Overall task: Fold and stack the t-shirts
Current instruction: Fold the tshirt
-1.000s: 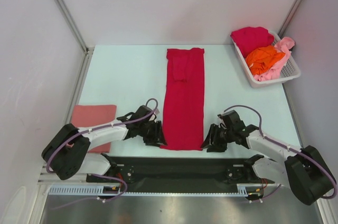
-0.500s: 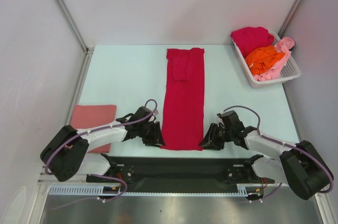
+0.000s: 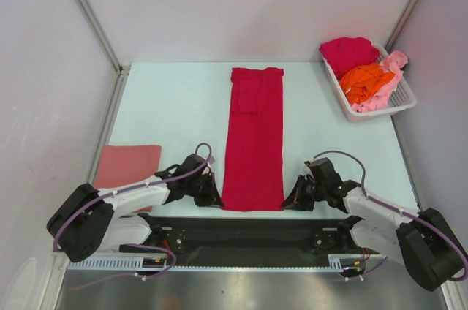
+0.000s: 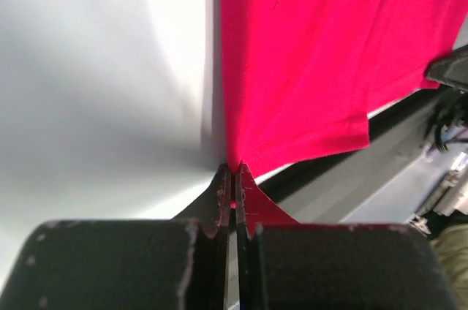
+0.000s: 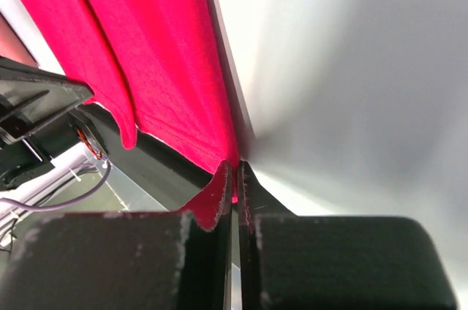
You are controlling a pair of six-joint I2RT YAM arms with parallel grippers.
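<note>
Grips with the left claw [image 4: 235, 178], clenched on the near left corner of the long crimson t-shirt [image 3: 254, 142]. Grips likewise with the right claw [image 5: 235, 175], clamped shut on the near right corner. Lies flat as a narrow strip down the middle of the worktop [image 3: 175, 105], hem at the near edge. Rests folded at the left side: salmon t-shirt [image 3: 129, 163]. Holds, far right in the white basket [image 3: 401, 98]: second crimson t-shirt [image 3: 347, 53], orange t-shirt [image 3: 365, 80], light pink t-shirt [image 3: 393, 63].
</note>
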